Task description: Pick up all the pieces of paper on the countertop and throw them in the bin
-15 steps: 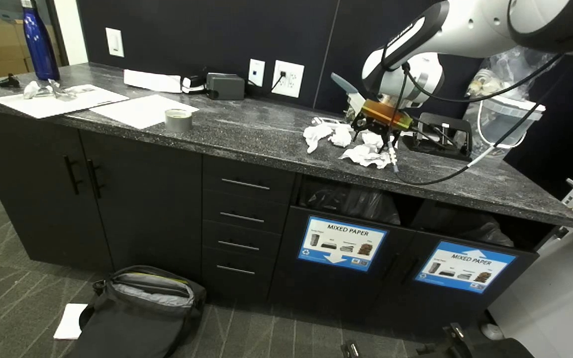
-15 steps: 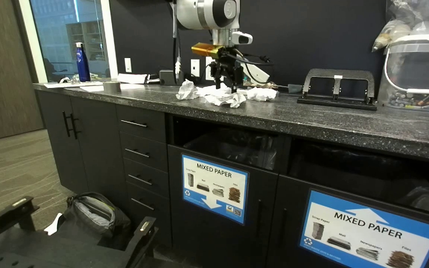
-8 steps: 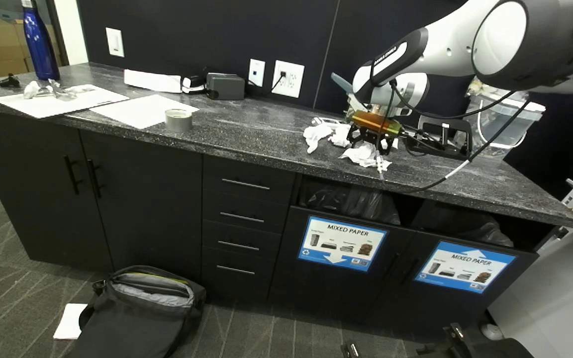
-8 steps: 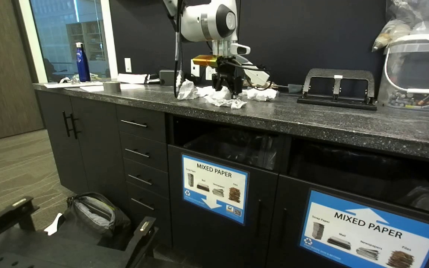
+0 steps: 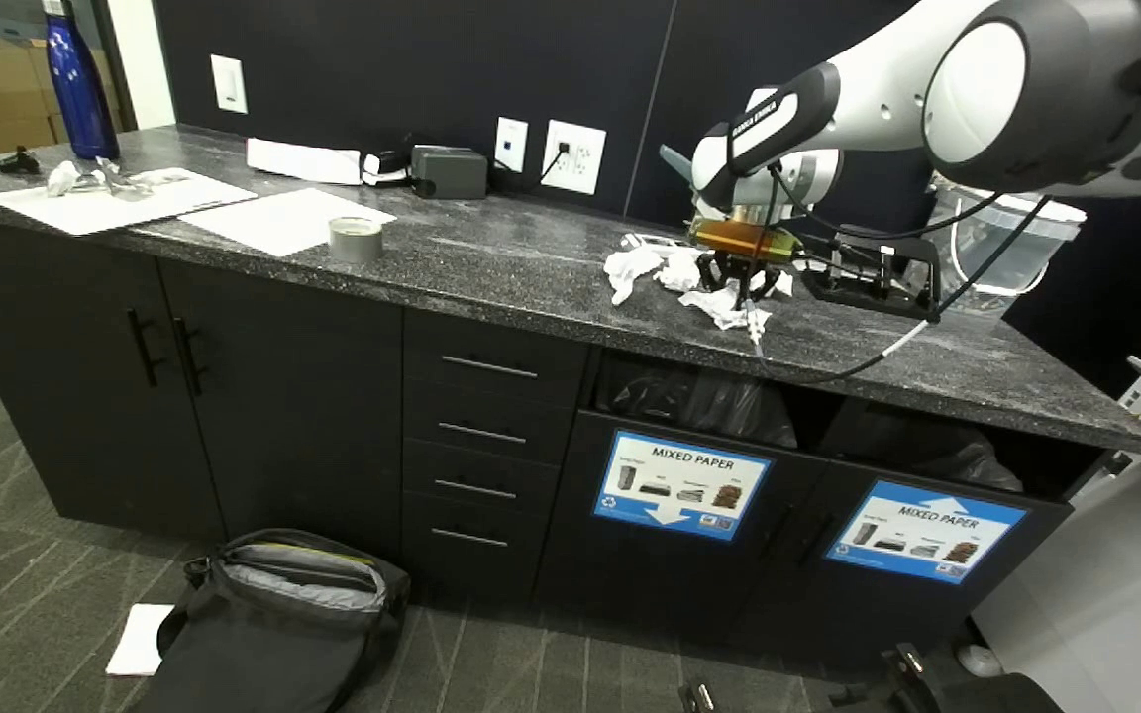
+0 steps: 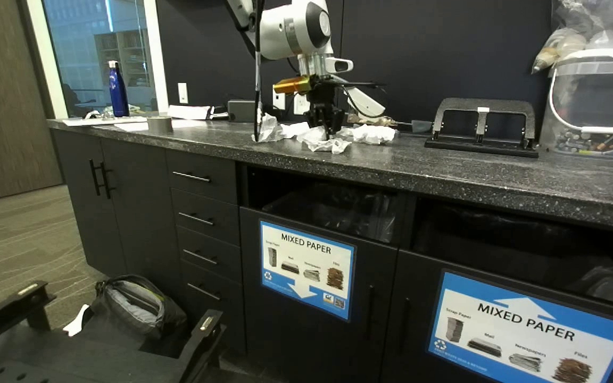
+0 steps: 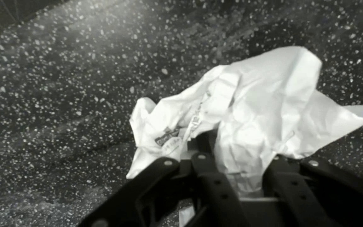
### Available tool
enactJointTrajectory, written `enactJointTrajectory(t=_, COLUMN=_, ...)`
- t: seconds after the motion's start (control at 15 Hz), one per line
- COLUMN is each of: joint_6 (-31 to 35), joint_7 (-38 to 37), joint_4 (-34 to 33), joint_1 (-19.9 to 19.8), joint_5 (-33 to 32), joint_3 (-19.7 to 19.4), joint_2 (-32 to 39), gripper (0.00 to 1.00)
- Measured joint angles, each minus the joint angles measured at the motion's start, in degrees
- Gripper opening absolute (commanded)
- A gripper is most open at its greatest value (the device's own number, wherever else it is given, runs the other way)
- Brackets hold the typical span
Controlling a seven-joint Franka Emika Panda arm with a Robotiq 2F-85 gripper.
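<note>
My gripper (image 7: 239, 154) points down at the countertop (image 5: 511, 267), its fingers pressing in from both sides on a crumpled piece of paper (image 7: 263, 91). That paper bulges between the fingers and spreads over the dark speckled stone; its printed left part lies outside the left finger. In an exterior view other paper wads sit just left of the gripper, one (image 5: 630, 267) beside another (image 5: 677, 270), and a bit of paper (image 5: 780, 283) shows at its right. More paper (image 6: 373, 134) lies behind it. Below the counter edge is the bin (image 6: 306, 330), black, with a blue-and-white label and a dark slot above.
A hole punch (image 6: 479, 125) and a clear bucket (image 6: 594, 106) stand on the counter beyond the papers. Flat white sheets (image 5: 278, 220), a tape roll (image 5: 355, 241), a grey box (image 5: 449, 172) and a blue bottle (image 5: 80, 84) occupy the far end. A cable (image 5: 858, 368) hangs from the arm.
My gripper has come down onto the papers. Its fingers have drawn together, and the paper under it is bunched up narrower.
</note>
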State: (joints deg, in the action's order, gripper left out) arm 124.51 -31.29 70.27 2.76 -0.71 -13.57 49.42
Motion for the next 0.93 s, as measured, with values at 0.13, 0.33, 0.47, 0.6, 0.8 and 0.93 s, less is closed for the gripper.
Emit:
enactJointTrajectory(t=0.13, joint_6=-1.4, joint_7=0.4, joint_4=0.0, joint_1=0.5, joint_5=-2.5, joint_3=0.0, joint_2=-0.1, gripper=0.18)
enactJointTrajectory(t=0.33, joint_6=-3.3, joint_7=4.6, joint_4=2.1, joint_1=1.0, joint_5=-4.3, joint_3=0.9, joint_2=-1.7, gripper=0.19)
enactJointTrajectory(t=0.47, joint_6=-3.4, joint_7=9.2, joint_4=6.3, joint_1=1.0, joint_5=-4.4, joint_3=2.4, joint_2=-4.5, gripper=0.19)
enactJointTrajectory(t=0.6, joint_6=-3.4, joint_7=13.6, joint_4=11.9, joint_1=0.6, joint_5=-4.4, joint_3=4.5, joint_2=-8.2, gripper=0.18)
enactJointTrajectory(t=0.8, joint_6=-3.5, joint_7=18.6, joint_4=20.8, joint_1=0.3, joint_5=-4.3, joint_3=7.1, joint_2=-14.0, gripper=0.18)
enactJointTrajectory(t=0.93, joint_6=-3.2, joint_7=20.2, joint_4=26.6, joint_1=0.3, joint_5=-4.4, joint_3=8.0, joint_2=-17.6, gripper=0.18)
